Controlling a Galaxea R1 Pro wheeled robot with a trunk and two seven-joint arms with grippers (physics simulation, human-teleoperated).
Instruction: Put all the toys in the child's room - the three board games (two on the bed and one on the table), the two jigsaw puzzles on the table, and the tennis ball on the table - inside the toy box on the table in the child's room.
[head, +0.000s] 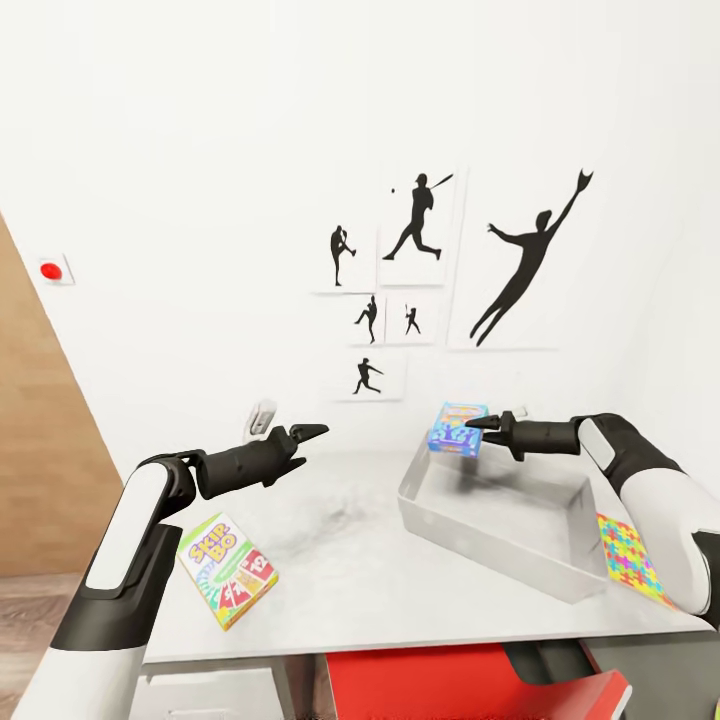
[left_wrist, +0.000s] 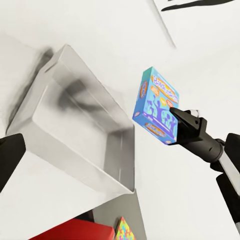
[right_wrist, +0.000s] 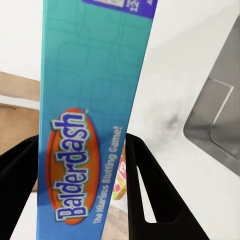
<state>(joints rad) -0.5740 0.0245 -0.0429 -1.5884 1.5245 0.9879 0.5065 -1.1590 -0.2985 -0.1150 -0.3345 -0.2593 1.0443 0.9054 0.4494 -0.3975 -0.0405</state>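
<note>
Our right gripper (head: 478, 428) pinches the blue Balderdash box (head: 458, 428) by one edge, a black finger (right_wrist: 150, 190) pressed on each broad face. We hold the box in the air above the far corner of the toy box (head: 480, 535), its long axis close to upright and tilted a little. In the right wrist view its narrow teal side faces the camera, and the top of the box is cut off by the frame.

The silvery bin lies on the table (head: 340, 560) below it. Just beside the bin on the right lies a jigsaw puzzle (head: 628, 558), partly hidden by our right arm.

Our left gripper (head: 306, 435) hangs over the table well apart from the bin; its jaws stand open. The Skip-Bo box (head: 227, 569) lies flat near the table's front left edge.
</note>
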